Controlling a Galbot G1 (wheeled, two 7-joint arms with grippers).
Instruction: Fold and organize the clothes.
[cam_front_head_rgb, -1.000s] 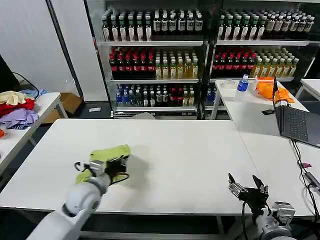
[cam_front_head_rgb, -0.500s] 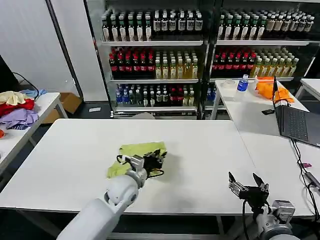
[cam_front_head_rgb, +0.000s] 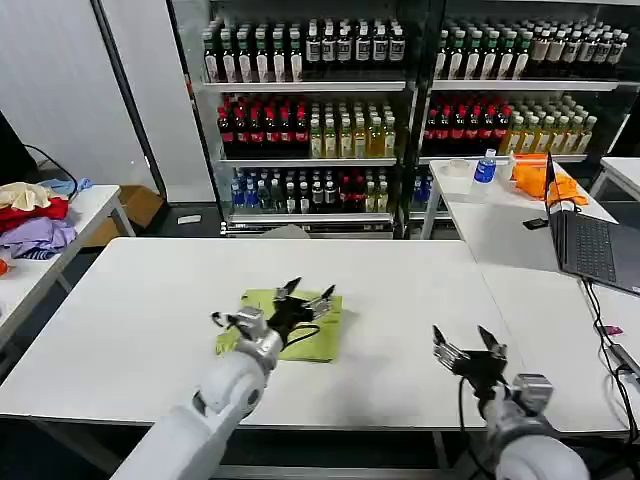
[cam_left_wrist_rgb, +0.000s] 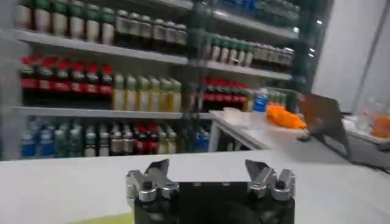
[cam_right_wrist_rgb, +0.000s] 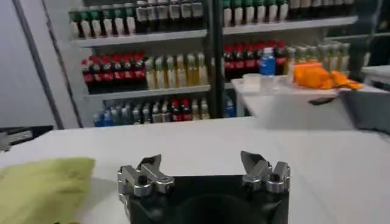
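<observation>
The left arm (cam_front_head_rgb: 215, 400) covers part of the T-shirt (cam_front_head_rgb: 318, 338), whose print can't be seen. Shelf bottle (cam_left_wrist_rgb: 73, 79) labels are blurred in the left wrist view.

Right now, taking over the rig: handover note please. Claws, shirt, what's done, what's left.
Left claw: open, raised just above the lime cotton T-shirt, holding nothing.
Right claw: open, empty, off to the shirt's right above the white table.
Shirt: lying near the table's middle as a compact, roughly rectangular folded pad.
Done: shirt looks folded and set down.
Left: check the fold is tidy and square it up if needed; retract both arms.
</observation>
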